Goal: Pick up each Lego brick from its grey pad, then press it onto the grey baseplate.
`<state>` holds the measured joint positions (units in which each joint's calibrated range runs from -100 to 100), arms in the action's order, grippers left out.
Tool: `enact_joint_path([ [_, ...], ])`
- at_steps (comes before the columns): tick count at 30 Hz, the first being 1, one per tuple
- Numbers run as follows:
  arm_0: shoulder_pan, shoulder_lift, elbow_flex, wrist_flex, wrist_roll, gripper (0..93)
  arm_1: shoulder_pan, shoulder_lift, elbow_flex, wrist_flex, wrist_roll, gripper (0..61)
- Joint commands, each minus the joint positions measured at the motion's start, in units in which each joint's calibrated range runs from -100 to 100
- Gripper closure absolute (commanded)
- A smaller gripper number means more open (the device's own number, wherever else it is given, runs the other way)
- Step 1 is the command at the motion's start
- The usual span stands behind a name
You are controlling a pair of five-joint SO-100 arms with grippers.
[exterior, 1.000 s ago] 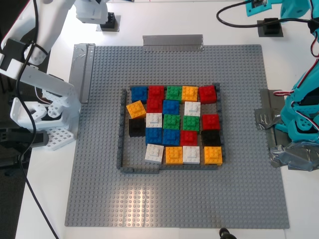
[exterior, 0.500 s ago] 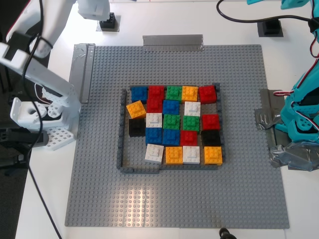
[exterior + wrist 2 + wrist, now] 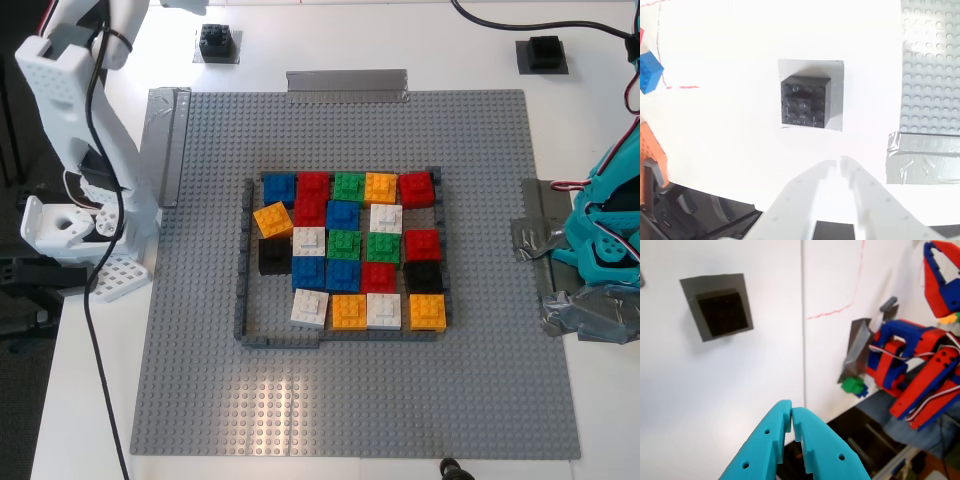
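exterior view: the grey baseplate (image 3: 200,330) is taped flat so that presses are taken without sliding; the coloured bricks (image 3: 345,250) are packed inside the dark frame (image 3: 243,270) near its middle, with two black bricks (image 3: 274,254) already seated among them.
pads: one black lego brick (image 3: 215,40) is parked on the light grey pad (image 3: 217,56) at 11 o'clock off the plate, another black lego brick (image 3: 543,49) on the dark grey pad (image 3: 543,67) at 1 o'clock, each kept at a fixed pick-up spot.
first wrist view: my first gripper (image 3: 791,421) is seen with its teal tips pressed together on nothing, well apart from its brick (image 3: 723,314), which sits on the dark pad (image 3: 690,295).
second wrist view: my second gripper (image 3: 836,166) is seen nearly clenched and empty, held just short of its brick (image 3: 804,101), probably lined up for the next pick.
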<state>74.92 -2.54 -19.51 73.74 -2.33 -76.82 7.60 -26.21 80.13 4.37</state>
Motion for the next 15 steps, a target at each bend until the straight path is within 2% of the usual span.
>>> enact_joint_path([
  [1,0.27,-0.21,-1.48,-0.51,0.05,92.7,-1.93,1.93,-8.42,0.59,1.85,61.2],
  [3,0.06,1.76,-1.12,-1.00,-0.14,91.9,-2.14,3.39,-8.33,-0.39,2.93,61.2],
  [5,0.06,4.00,-1.48,-1.32,-0.29,86.7,-2.07,4.93,-8.69,-0.71,3.95,61.2],
  [9,1.22,8.97,-1.39,-0.92,0.05,80.5,-1.85,10.17,-13.66,1.65,3.81,61.2],
  [13,2.09,11.72,-2.65,-1.40,0.10,79.8,-2.00,14.29,-17.27,2.70,3.47,61.2],
  [15,1.58,12.84,-3.92,-1.00,1.57,79.7,-2.00,15.06,-17.00,2.54,3.51,57.1],
])
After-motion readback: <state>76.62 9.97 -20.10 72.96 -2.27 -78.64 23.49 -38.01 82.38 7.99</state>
